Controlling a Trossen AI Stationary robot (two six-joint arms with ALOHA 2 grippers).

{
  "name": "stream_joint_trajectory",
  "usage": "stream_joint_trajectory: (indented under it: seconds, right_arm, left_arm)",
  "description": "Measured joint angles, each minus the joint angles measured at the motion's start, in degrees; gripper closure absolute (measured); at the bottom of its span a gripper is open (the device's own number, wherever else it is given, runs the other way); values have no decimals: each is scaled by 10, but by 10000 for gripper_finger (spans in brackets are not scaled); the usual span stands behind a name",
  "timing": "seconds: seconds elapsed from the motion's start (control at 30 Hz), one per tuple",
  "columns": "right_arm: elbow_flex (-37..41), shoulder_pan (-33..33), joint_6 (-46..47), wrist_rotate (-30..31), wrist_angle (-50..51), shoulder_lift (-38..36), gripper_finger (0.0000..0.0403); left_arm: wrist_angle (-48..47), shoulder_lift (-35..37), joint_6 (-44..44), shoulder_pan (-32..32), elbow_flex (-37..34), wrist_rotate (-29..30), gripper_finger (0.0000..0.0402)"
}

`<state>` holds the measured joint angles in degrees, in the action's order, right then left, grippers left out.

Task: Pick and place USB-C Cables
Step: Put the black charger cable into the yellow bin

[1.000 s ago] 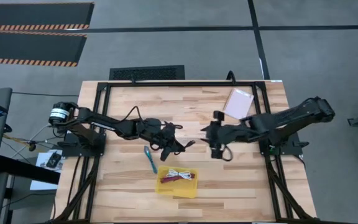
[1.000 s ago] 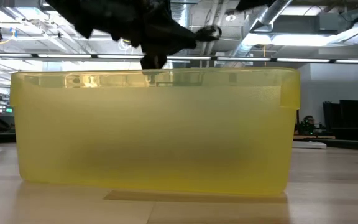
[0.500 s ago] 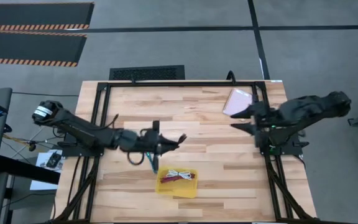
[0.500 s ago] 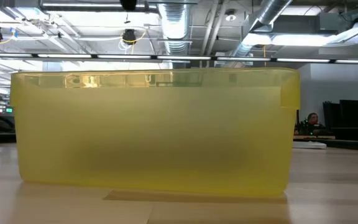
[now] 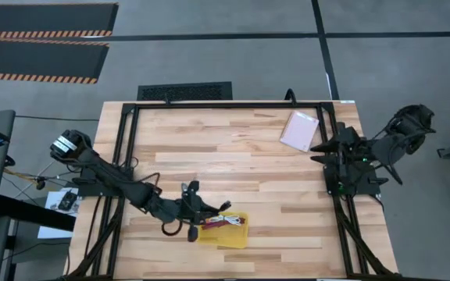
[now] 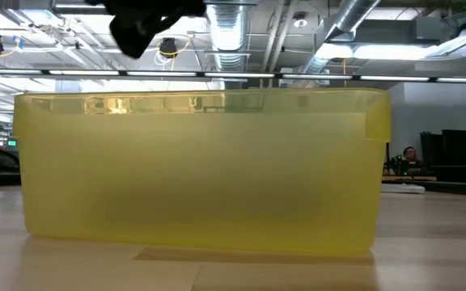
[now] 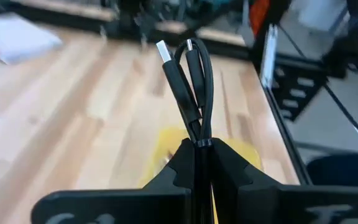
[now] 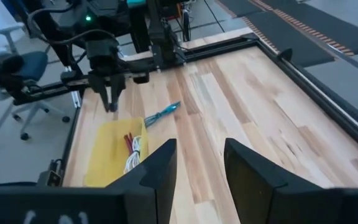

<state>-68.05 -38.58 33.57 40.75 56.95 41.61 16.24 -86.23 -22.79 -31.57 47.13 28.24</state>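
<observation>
We see the left tool (image 5: 209, 212) well above the near part of the desk (image 5: 233, 148), right at the left edge of the yellow tray (image 5: 237, 236). Its fingers are pinched tight on the black cable (image 7: 190, 81) — in the left wrist view the folded bundle stands up out of the closed fingertips, two silver plug ends showing at the top. In the low view the tray wall (image 6: 201, 170) fills most of the picture, and a dark part of the left arm (image 6: 140, 20) hangs above its left rim.

Inside the tray lie the white cable (image 8: 135, 154) and the dark red cable (image 8: 128, 142), side by side; from above they show as a pale and a red streak (image 5: 223, 222) on the yellow floor. The teal cable (image 8: 163, 113) lies on the bare wood just beyond the tray, near the left tool, apart from the tray rim.

The right tool (image 8: 194, 155) is pulled back to the right edge of the desk, by its own base (image 5: 350, 176) — its two fingers stand apart with a clear gap and nothing between them. The pale pink packet (image 5: 299, 130) lies flat at the far right of the desk, well away from the tray.
</observation>
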Motion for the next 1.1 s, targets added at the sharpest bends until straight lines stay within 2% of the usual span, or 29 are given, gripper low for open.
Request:
stream_joint_trajectory:
  seconds: [0.07,0.2,0.4,0.5,0.7,0.93,1.1]
  right_arm:
    - [0,-5,0,3,0,6,248]
    - [0,-3,0,3,0,19,249]
    - [1,-3,0,3,-2,31,251]
    - [1,-3,1,2,-4,36,251]
    - [1,-3,0,-1,-4,42,251]
    - [1,-20,0,-4,-4,46,251]
    - [1,-32,0,-3,-4,50,251]
  left_arm:
    - [-15,-11,-23,-5,1,-9,399]
    - [-106,-52,-51,-6,43,-39,399]
    - [-295,-126,-70,7,174,-74,399]
    - [-347,-165,-73,9,233,-93,399]
    - [-399,-233,-108,20,299,-135,393]
    - [-375,-280,-109,24,301,-209,395]
    - [-375,-284,-108,27,301,-218,378]
